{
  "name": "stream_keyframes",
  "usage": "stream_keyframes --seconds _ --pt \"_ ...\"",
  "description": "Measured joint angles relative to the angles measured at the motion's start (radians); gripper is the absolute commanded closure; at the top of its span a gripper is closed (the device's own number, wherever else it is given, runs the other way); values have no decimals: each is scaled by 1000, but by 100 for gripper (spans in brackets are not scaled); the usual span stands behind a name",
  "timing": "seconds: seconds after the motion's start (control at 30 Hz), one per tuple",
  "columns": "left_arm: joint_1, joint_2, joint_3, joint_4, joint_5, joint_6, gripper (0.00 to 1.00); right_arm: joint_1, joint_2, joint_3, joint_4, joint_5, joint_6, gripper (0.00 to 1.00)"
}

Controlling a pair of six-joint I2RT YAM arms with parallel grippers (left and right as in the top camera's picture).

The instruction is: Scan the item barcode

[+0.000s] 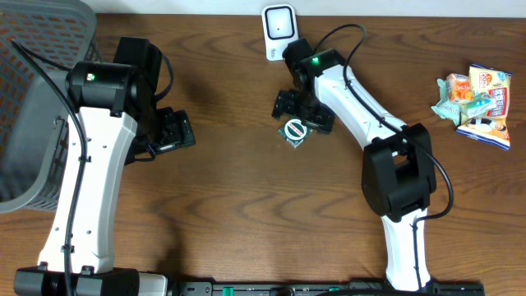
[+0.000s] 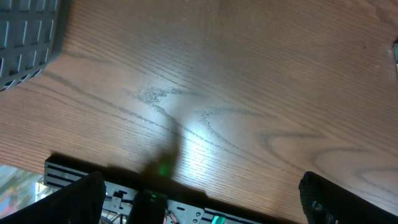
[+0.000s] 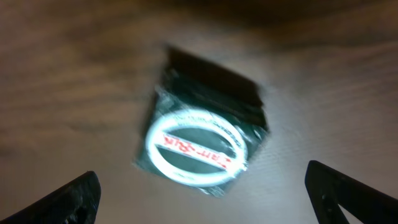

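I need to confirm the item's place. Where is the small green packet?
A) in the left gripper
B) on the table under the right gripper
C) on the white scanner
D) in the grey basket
B: the green packet lies on the table below the open right gripper.

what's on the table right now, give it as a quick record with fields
item: dark green packet lying on the table, white ring logo facing up
barcode: not visible in any view
right gripper: open, over the packet, not gripping it
left gripper: open, empty
scanner: white, at the far edge
basket: grey, far left
other: snack packets, far right
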Motion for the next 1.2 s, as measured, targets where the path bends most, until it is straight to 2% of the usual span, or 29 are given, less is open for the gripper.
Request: stream_keyframes --seconds 0.2,0.5,0.53,0.63,0.7,0.9,1.13,1.2 --pt "0 0 0 0 0 0 3 19 -2 -48 52 20 106 1" --pt "0 0 0 0 0 0 2 25 -2 -176 142 40 232 12" --pt "0 0 0 0 0 0 2 25 -4 -187 147 43 239 14" --pt "0 0 0 0 0 0 3 25 -25 -219 191 45 244 32" --pt "0 0 0 0 0 0 2 25 -36 -237 214 48 238 40" --pt "0 0 0 0 0 0 2 24 -43 -247 244 52 170 50" --pt "0 0 0 0 0 0 2 16 -34 -202 229 46 21 51" --pt "0 0 0 0 0 0 2 9 -28 -150 230 47 -41 55"
